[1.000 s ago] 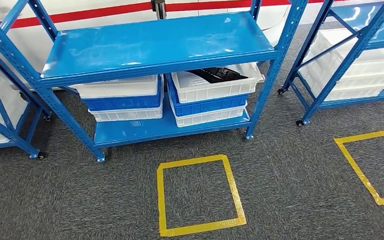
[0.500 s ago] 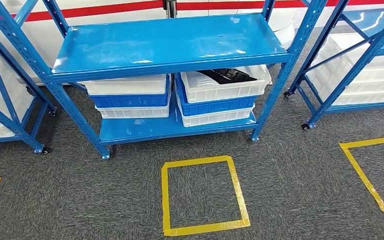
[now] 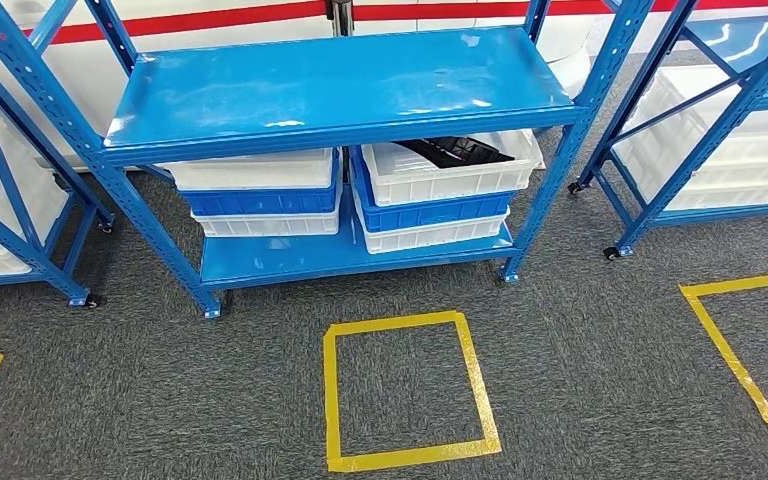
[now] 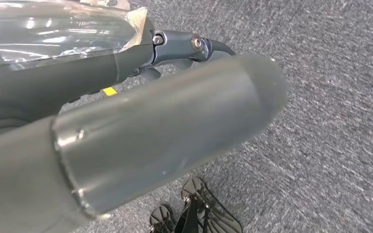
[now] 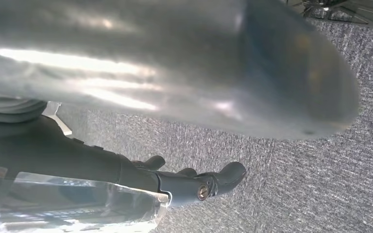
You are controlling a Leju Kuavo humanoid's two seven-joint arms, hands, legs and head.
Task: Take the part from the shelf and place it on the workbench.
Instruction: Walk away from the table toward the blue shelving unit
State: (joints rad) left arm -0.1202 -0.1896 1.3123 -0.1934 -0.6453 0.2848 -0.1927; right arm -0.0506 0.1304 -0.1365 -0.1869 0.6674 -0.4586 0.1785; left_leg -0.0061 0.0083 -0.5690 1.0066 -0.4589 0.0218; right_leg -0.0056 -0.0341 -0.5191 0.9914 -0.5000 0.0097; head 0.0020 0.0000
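Note:
A black part (image 3: pixel 455 151) lies in the top white bin (image 3: pixel 450 178) of the right-hand stack on the lower level of the blue shelf (image 3: pixel 340 85). The shelf's top level is bare. My left hand (image 4: pixel 141 111) hangs over grey carpet, its dark fingers (image 4: pixel 194 46) stretched out and holding nothing. My right hand (image 5: pixel 175 92) also hangs over the carpet, its fingers (image 5: pixel 199 184) nearly straight with nothing in them. Both hands are far from the shelf.
A second stack of white and blue bins (image 3: pixel 260 190) sits left of the part's bin. More blue shelves with white bins stand at the right (image 3: pixel 700 110) and left (image 3: pixel 10 200). A yellow tape square (image 3: pixel 410 458) marks the carpet before the shelf, another (image 3: pixel 740 340) at right.
The whole head picture shifted slightly right and tilted a second ago, so the camera moved. Nothing has changed over the last half second.

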